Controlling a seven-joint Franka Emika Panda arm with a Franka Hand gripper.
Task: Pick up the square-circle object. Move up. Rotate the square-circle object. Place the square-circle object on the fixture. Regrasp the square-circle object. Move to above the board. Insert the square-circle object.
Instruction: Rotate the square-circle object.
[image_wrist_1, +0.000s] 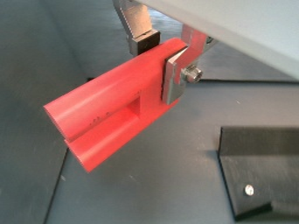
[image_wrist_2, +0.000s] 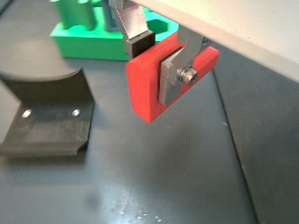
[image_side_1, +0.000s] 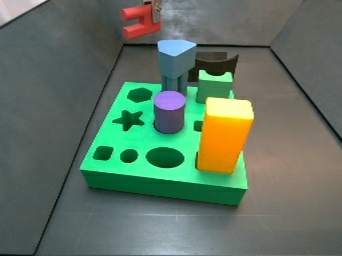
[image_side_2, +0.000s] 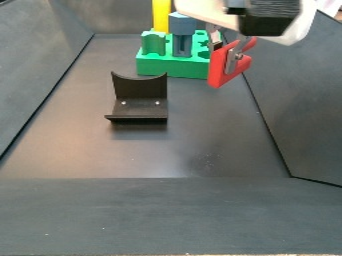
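Square-circle object (image_wrist_1: 111, 109) hung in the air, clamped in the tool (image_wrist_1: 163, 54), well clear of the dark floor and off to one side of the board (image_side_2: 177, 62). It looked a stiff, light piece of red plastic, smooth-sided and likely a bit slick, so a pinch across its flat faces near one end seemed the sensible hold, and that was roughly where the silver fingers (image_wrist_2: 177, 74) had it. The tool was closed down onto the red block (image_wrist_2: 162, 77), one plate with its screw lying flat against a face and the other finger behind it; most of the block's length stuck out past the plates in both wrist views. In a side view the red piece (image_side_2: 227, 62) hung tilted beneath the pale wrist housing, above and to the side of the fixture (image_side_2: 136, 98), which stood apart on the floor with nothing in its notch. From the far side view the block (image_side_1: 139, 22) showed high at the back of the enclosure, behind the board (image_side_1: 134, 160) with its purple cylinder (image_side_1: 168, 111), blue-grey peg (image_side_1: 175, 62) and yellow block (image_side_1: 225, 133) standing in their holes. The arm reached down from above, wrist turned so the block lay slanted rather than upright.
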